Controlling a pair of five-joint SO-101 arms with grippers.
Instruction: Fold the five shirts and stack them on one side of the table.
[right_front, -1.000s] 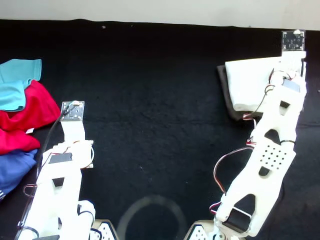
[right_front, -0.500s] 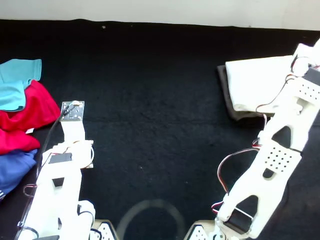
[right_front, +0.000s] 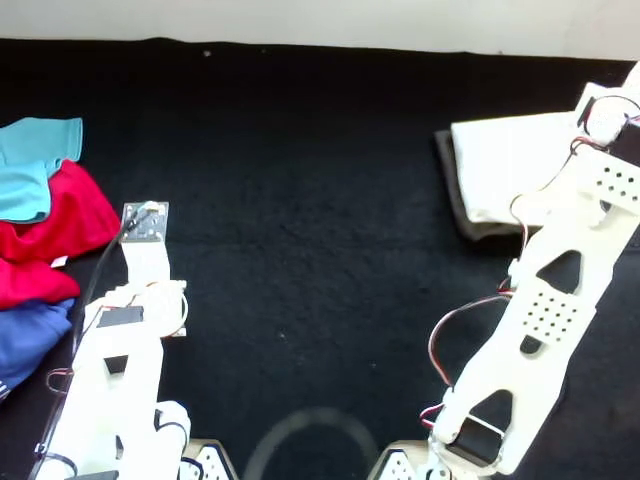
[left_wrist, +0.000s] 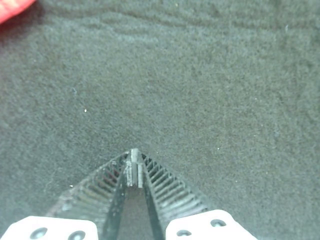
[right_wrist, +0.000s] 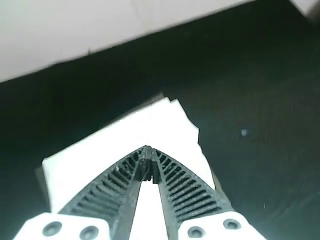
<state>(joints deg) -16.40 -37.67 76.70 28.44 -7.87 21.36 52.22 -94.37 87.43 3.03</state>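
Shirts number five in the high view, in two groups at opposite sides of the black table cover (right_front: 320, 150). At the far right lies a stack of two: a folded white shirt (right_front: 505, 165) on top of a folded dark grey shirt (right_front: 488, 231), whose edge shows along the white one's near and inner sides. At the left edge three unfolded shirts lie heaped and touching: a teal shirt (right_front: 35, 165) farthest back, a red shirt (right_front: 60, 235) in the middle and a blue shirt (right_front: 30, 335) nearest. There are two arms. The left arm (right_front: 120, 360) stands at the near left, just beside the red and blue shirts, and the right arm (right_front: 545, 310) stretches from the near edge out over the right side of the white shirt.

In the left wrist view, the left gripper (left_wrist: 133, 167) has its two ribbed fingers pressed together at the tips, gripping nothing. It points at bare black cover, with one sliver of red shirt (left_wrist: 15, 6) at a corner.

In the right wrist view, the right gripper (right_wrist: 148, 162) also has its fingers closed tip to tip and is empty. It points down at the folded white shirt (right_wrist: 125, 137). Black cover (right_wrist: 240, 75) surrounds the shirt, and a pale wall (right_wrist: 75, 30) rises beyond the table's far edge.
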